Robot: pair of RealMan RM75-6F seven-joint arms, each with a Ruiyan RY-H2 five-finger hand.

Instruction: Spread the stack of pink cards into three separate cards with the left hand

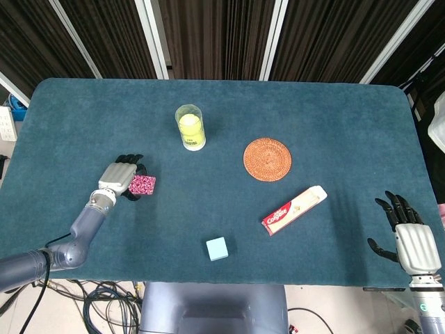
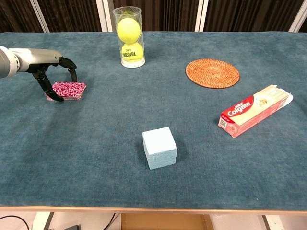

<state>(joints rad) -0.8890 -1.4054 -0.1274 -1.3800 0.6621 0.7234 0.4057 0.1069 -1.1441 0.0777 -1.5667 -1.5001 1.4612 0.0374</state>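
The left hand arches over the pink cards, fingers bent down around them; a firm hold cannot be told. The cards sit in one stack, down-left of the ball tube. No card is spread yet. Far right, the box reads "Colgate".

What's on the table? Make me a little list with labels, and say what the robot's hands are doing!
left hand: fingers arched over the pink cards, still one stack
right hand: fingers spread, holding nothing, at the table's near right edge
tennis ball tube: upright, far side
woven coaster: flat, right of the tube
toothpaste box: lying down, right side
blue cube: near middle
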